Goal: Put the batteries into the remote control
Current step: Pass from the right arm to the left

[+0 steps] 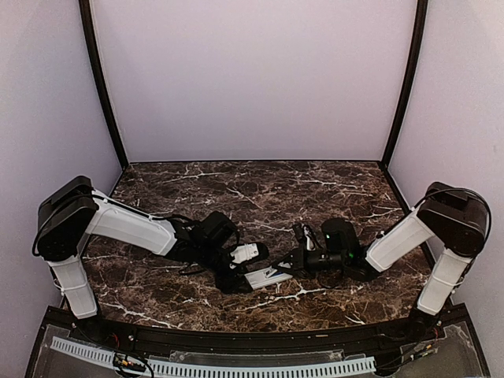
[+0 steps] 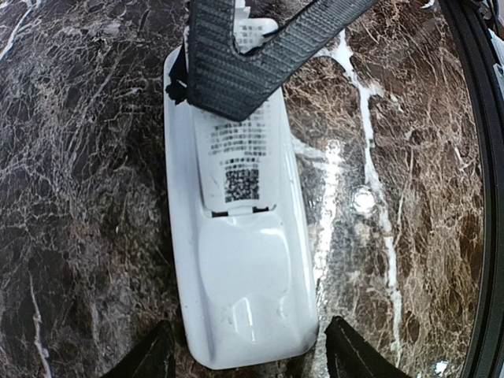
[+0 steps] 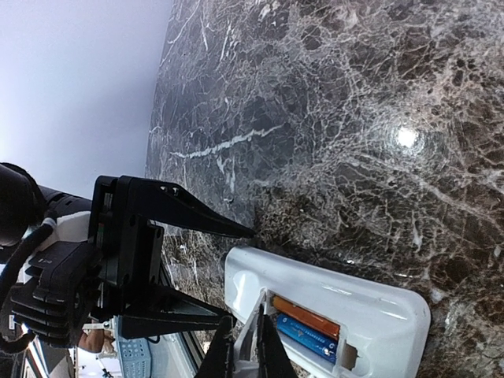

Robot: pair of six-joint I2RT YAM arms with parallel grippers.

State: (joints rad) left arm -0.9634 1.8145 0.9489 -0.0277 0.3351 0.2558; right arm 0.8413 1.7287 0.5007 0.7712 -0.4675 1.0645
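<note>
The white remote control (image 2: pixel 244 291) lies back-up on the marble table (image 1: pixel 260 197), and also shows in the top view (image 1: pixel 266 277). In the right wrist view its battery bay is open, with the orange-red battery (image 3: pixel 307 315) and the blue battery (image 3: pixel 305 337) lying side by side inside the remote (image 3: pixel 354 295). My right gripper (image 3: pixel 248 358) is shut on the loose white battery cover (image 2: pixel 236 150), held tilted over the bay. The cover hides the batteries in the left wrist view. My left gripper (image 2: pixel 250 358) is open, its jaws straddling the remote's near end without touching it.
Both arms meet at the middle front of the table (image 1: pixel 272 268). A black raised rim (image 2: pixel 480 157) runs along the table's front edge close to the remote. Pale walls enclose the back and sides.
</note>
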